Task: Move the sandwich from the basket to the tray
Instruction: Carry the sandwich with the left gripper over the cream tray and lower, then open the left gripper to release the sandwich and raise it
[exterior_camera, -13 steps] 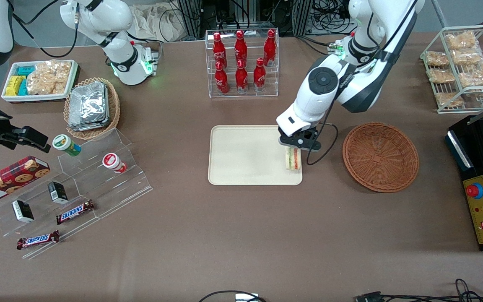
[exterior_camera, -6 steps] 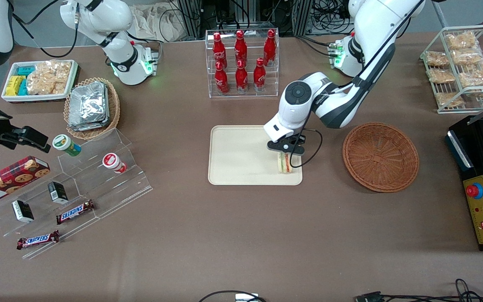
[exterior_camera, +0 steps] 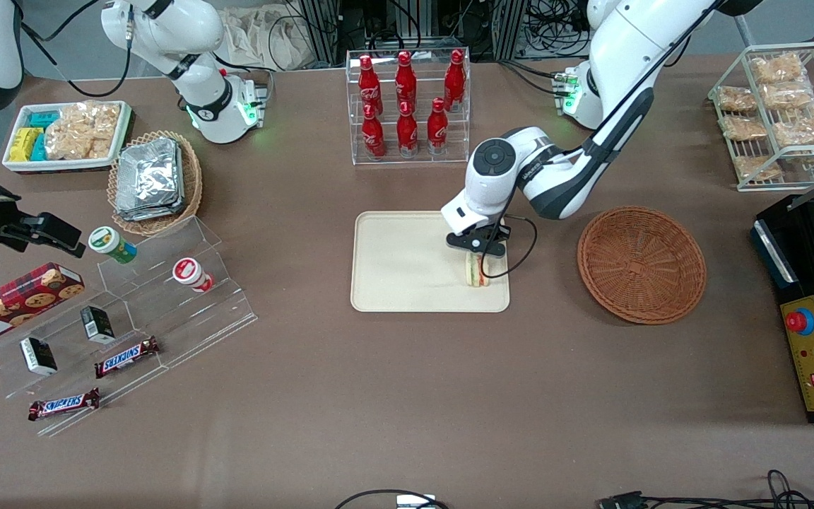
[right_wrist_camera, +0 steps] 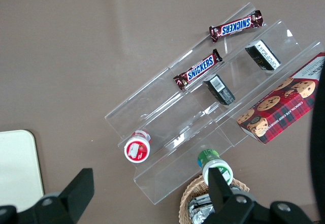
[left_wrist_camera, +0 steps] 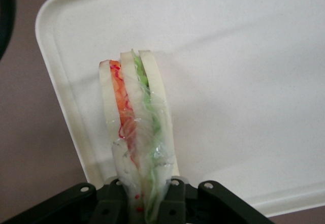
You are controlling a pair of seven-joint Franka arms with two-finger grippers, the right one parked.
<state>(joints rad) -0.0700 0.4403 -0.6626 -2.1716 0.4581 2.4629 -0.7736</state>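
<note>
The sandwich, a wrapped wedge of pale bread with orange and green filling, stands on edge on the cream tray, near the tray's corner closest to the basket. My gripper is directly over it, shut on the sandwich. In the wrist view the sandwich runs out from between the black fingers over the tray, and the gripper pinches its narrow end. The brown wicker basket lies beside the tray, toward the working arm's end, with nothing in it.
A clear rack of red bottles stands farther from the front camera than the tray. A black machine sits at the working arm's end. A tan basket of foil packets and acrylic snack steps lie toward the parked arm's end.
The gripper carried the sandwich from the tray's edge nearest the basket further in over the tray and lowered it; the sandwich now rests on the tray surface.
</note>
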